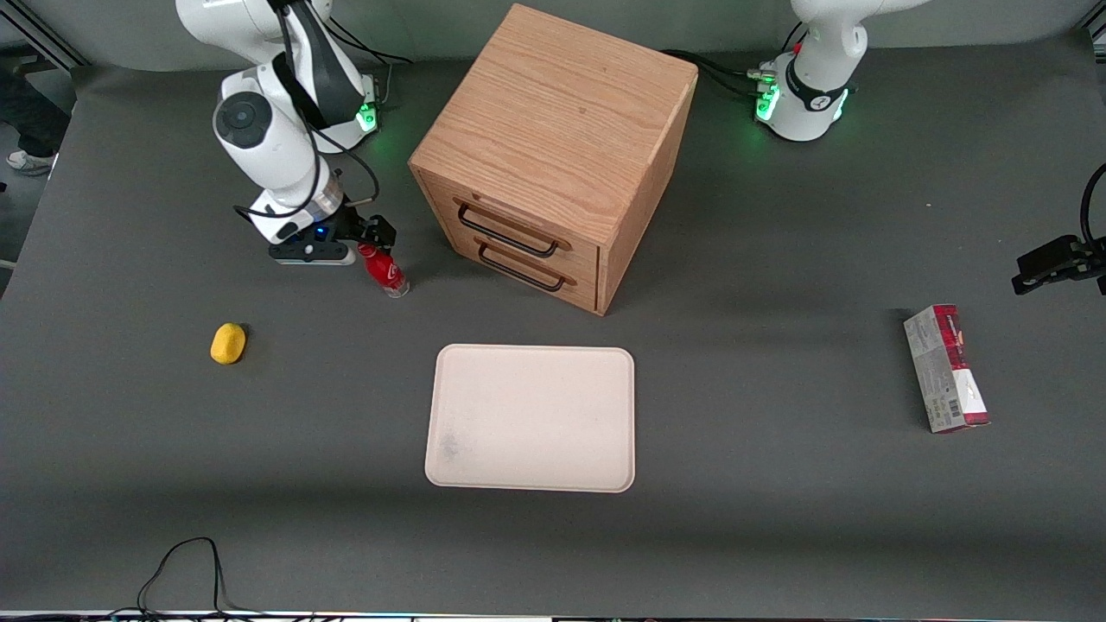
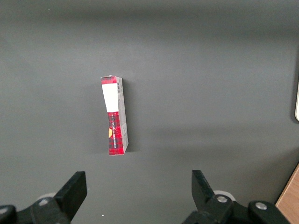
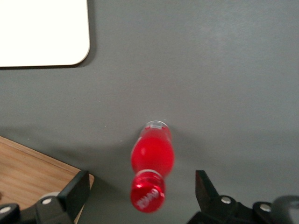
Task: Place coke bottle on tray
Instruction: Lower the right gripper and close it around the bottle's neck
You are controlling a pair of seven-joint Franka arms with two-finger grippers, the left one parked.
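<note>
The wooden drawer box (image 1: 553, 155) stands farther from the front camera than the cream tray (image 1: 530, 418), which lies bare on the grey table (image 1: 778, 518). A red-and-grey carton (image 1: 946, 369) lies toward the parked arm's end. The gripper (image 1: 373, 242) hangs over the coke bottle (image 1: 384, 269), fingers (image 3: 207, 189) spread on either side of its cap, not touching. The bottle stands beside the box, well apart from the tray. A yellow lemon (image 1: 228, 343) lies nearer the camera.
</note>
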